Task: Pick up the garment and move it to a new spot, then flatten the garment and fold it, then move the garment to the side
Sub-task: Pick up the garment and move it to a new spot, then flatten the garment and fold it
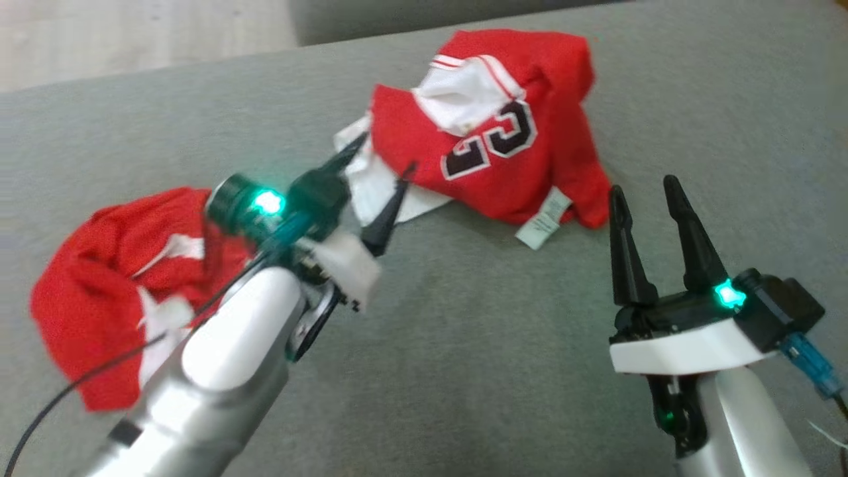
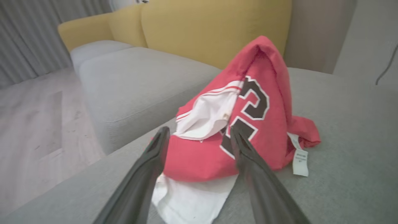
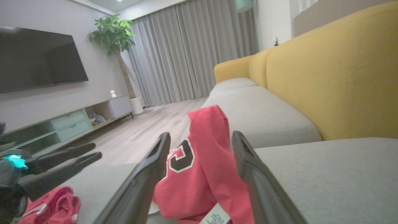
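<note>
At the left of the grey sofa cushion (image 1: 464, 344) we saw another red bundle (image 1: 93, 291) lying crumpled. Our left claw (image 1: 385, 154) was spread wide and empty, its tips at the near-left edge of the red jersey (image 1: 543, 165). The jersey lay heaped in the far middle, label out, neither flat nor folded. At the right, our right claw (image 1: 644, 187) was open too, just beside the jersey and apart from it. We judged the task barely begun: lifting, flattening, folding and setting aside were all left to do.
</note>
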